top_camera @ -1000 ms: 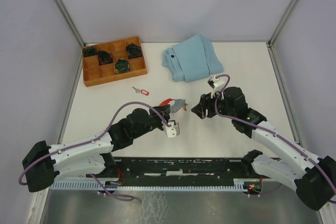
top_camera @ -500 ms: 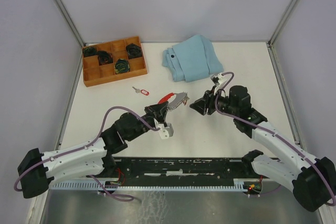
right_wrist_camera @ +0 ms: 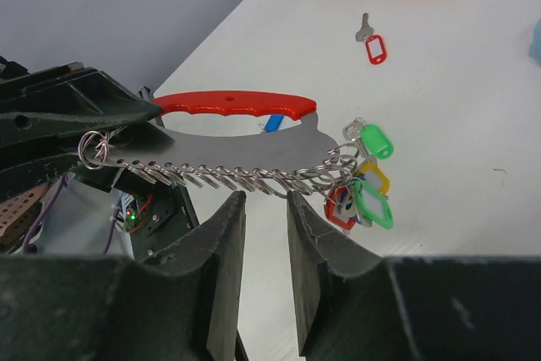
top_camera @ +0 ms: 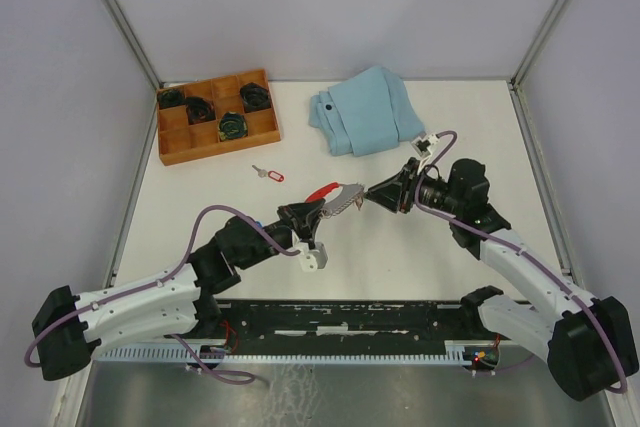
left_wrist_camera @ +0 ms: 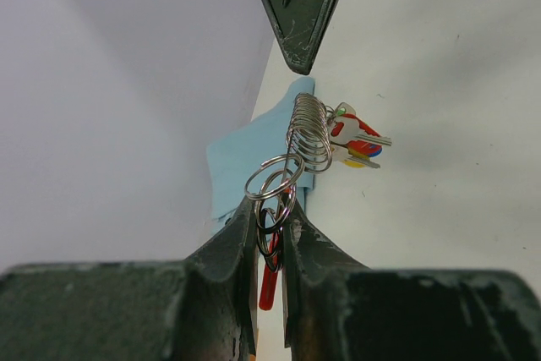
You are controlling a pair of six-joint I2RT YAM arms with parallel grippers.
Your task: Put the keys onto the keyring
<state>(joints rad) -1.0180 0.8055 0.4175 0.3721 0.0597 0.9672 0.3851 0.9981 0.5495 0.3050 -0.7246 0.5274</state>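
Observation:
The keyring (top_camera: 335, 194), a red curved strip on a grey plate with a row of silver loops, hangs above the table. My left gripper (top_camera: 308, 210) is shut on its loop end (left_wrist_camera: 272, 209). Several keys (right_wrist_camera: 365, 177) with green, yellow and red tags hang bunched at the far end; they also show in the left wrist view (left_wrist_camera: 355, 138). My right gripper (top_camera: 373, 197) points left at the keyring. Its jaws (right_wrist_camera: 265, 202) are open and empty just under the loop row (right_wrist_camera: 220, 177). One loose key with a red tag (top_camera: 268, 173) lies on the table (right_wrist_camera: 372, 44).
A wooden compartment tray (top_camera: 216, 117) holding dark round items stands at the back left. A folded light-blue cloth (top_camera: 365, 110) lies at the back centre. Grey walls enclose the white table (top_camera: 480, 147).
My left arm has risen a little, still holding the keyring at about the same place. My right wrist has risen a little and turned, so its fingers now point at the loops.

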